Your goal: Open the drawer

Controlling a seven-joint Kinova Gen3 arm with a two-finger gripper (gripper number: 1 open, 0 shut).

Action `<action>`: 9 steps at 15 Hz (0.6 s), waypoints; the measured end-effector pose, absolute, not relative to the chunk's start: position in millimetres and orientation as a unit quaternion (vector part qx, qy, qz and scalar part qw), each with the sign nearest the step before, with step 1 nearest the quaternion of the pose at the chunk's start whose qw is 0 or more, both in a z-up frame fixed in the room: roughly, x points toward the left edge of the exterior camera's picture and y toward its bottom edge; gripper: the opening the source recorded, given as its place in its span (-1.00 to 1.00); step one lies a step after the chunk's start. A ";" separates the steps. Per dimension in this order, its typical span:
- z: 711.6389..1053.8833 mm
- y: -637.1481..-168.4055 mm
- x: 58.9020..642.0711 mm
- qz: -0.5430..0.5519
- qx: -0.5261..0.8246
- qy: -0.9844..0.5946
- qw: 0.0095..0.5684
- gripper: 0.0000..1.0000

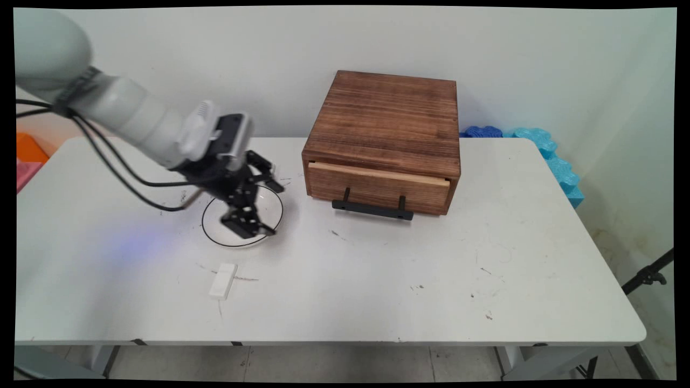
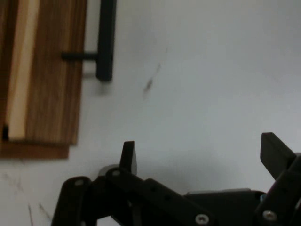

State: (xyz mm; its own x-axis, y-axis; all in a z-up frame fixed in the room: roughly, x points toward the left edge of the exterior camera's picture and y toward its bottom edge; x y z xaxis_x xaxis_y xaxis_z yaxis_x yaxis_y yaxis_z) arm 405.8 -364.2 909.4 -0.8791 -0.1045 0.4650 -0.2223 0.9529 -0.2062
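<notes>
My gripper (image 1: 271,209) hangs low over a round white plate with a dark rim (image 1: 214,225) at the table's left middle. It points downward and is open with nothing between its fingers. In the hand view the gripper (image 2: 202,155) stands wide open over bare white table. There the box's drawer front (image 2: 44,80) and its black bar handle (image 2: 106,40) show at the upper left. The drawer looks shut, and its black handle (image 1: 372,208) faces the table's near side.
A small white rectangular block (image 1: 223,281) lies on the table in front of the plate. Blue foam pieces (image 1: 544,148) sit at the back right edge, behind and beside the box. Orange and pink things (image 1: 27,159) show at the far left edge.
</notes>
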 end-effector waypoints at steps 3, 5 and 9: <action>900.0 -381.7 373.8 0.141 0.068 -0.960 0.231 1.00; 892.8 -393.9 354.5 0.150 0.059 -0.960 0.230 1.00; 875.1 -415.4 322.6 0.162 0.050 -0.959 0.226 1.00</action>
